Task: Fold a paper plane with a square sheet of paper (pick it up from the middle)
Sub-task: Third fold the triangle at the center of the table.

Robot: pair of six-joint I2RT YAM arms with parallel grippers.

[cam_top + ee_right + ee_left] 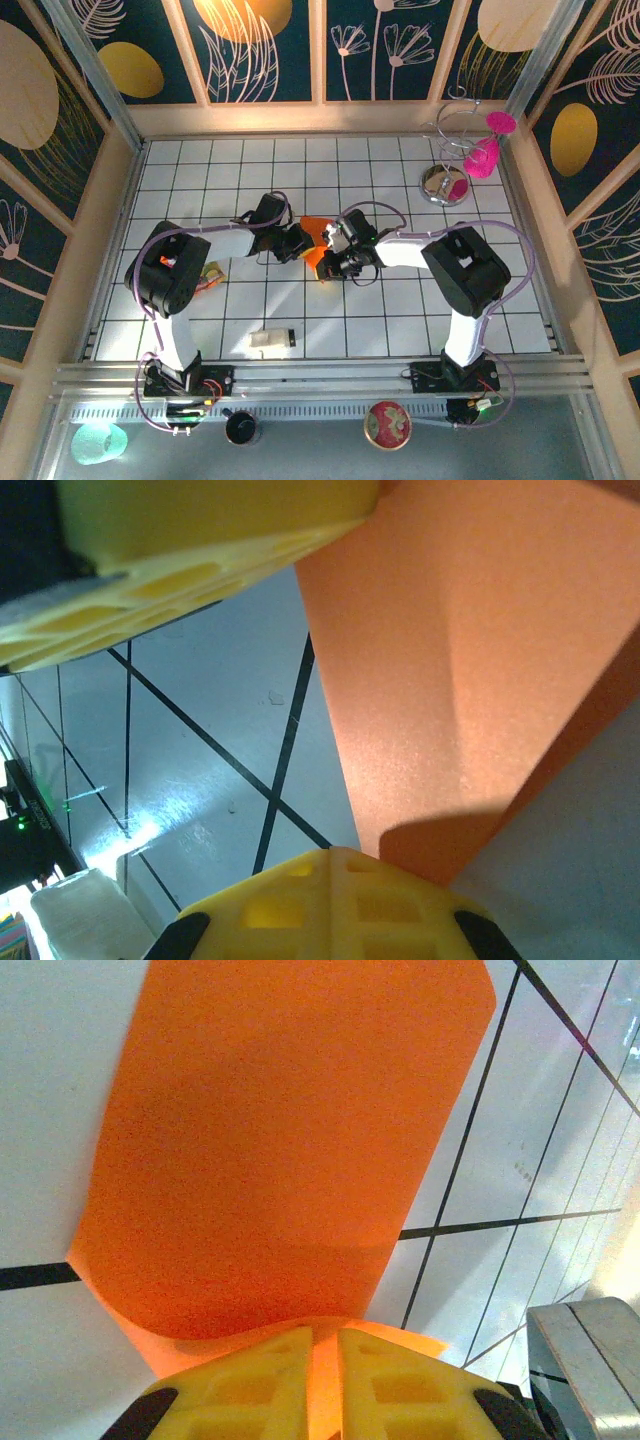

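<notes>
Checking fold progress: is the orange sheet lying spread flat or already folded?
Partly folded: the square sheet of paper shows a crease and curls up off the table.

I have the square sheet of paper (312,230) at the middle of the tabletop, bright orange, plain and bent rather than flat. In my left wrist view it spreads over the tiles toward 12 o'clock and curls up at 6 o'clock, its edge pinched in the left tool (322,1360). My right wrist view shows a soft fold ridge, with a corner meeting the right tool (335,865) at 6 o'clock.
</notes>
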